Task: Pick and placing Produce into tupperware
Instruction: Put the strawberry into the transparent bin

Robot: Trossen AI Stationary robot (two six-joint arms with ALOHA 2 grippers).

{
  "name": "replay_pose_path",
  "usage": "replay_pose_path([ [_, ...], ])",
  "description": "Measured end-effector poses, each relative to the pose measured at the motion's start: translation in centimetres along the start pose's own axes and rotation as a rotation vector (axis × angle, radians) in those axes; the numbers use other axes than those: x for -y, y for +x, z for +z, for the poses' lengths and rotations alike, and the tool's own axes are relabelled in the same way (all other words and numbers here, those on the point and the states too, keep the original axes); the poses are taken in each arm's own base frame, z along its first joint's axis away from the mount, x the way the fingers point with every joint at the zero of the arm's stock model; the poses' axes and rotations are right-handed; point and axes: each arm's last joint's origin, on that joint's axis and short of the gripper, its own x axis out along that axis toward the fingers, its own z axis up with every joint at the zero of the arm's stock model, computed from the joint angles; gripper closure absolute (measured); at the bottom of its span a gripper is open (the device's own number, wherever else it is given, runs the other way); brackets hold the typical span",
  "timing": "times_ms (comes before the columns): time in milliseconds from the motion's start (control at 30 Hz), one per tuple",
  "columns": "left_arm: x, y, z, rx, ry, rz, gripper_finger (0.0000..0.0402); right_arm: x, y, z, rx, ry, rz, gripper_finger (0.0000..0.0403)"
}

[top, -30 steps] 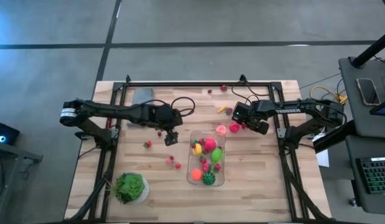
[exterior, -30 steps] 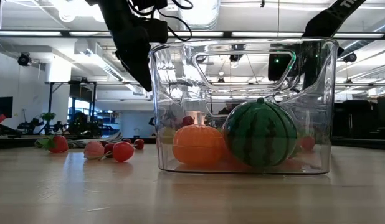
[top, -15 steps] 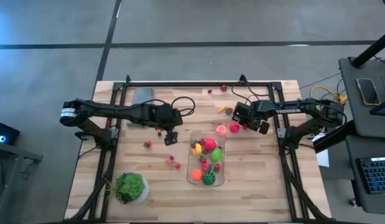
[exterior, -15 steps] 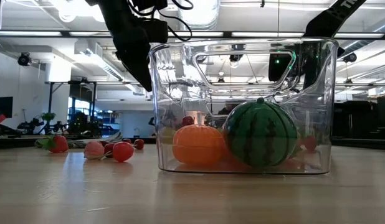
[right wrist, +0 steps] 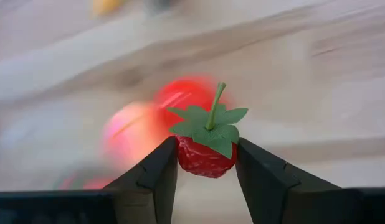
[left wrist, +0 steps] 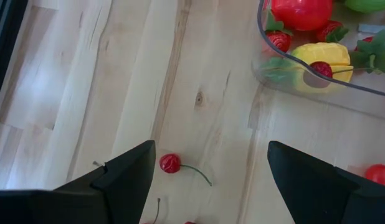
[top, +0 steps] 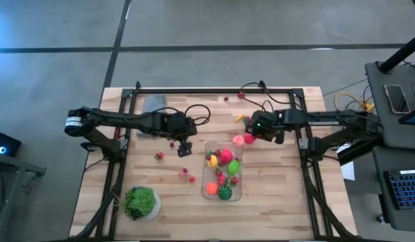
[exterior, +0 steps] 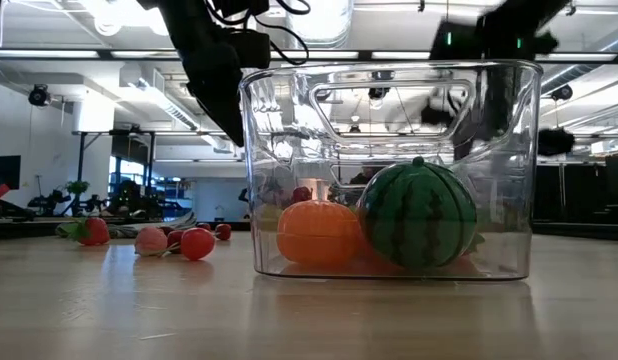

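1. Two large pieces sit at the near end of the clear tupperware: an orange ball and a striped green ball, side by side against its near wall.
2. Behind them in the tupperware lie more produce: green, red and yellow pieces.
3. Left of the container, small red berries lie loose on the wooden table, with one more farther left.
4. The left gripper hangs beside the container's far left corner, fingers spread wide and empty above a cherry.
5. The right gripper is clamped on a red strawberry with green leaves, held above the table.
6. In the high view this gripper is just beyond the container's far right corner, near a pink piece and a red piece.
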Motion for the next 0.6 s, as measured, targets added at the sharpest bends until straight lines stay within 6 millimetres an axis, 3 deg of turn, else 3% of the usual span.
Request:
replay_pose_path([
  [200,0.0,0.0,0.0,-0.002,0.0,0.0,0.0107,-4.3,-5.9,-5.2,-0.119,-0.337,0.263,0.0263],
  [300,0.0,0.0,-0.1,-0.011,0.002,0.001,0.0107,-6.0,-7.6,-8.0,-0.193,-0.483,0.33,0.0263],
  [433,0.0,0.0,-0.3,-0.035,0.007,-0.006,0.0107,-7.8,-6.5,-10.6,-0.201,-0.662,0.297,0.0263],
  [600,0.1,-0.1,-0.9,-0.091,0.008,-0.031,0.0107,-9.7,-4.0,-11.6,-0.133,-0.767,0.18,0.0247],
])
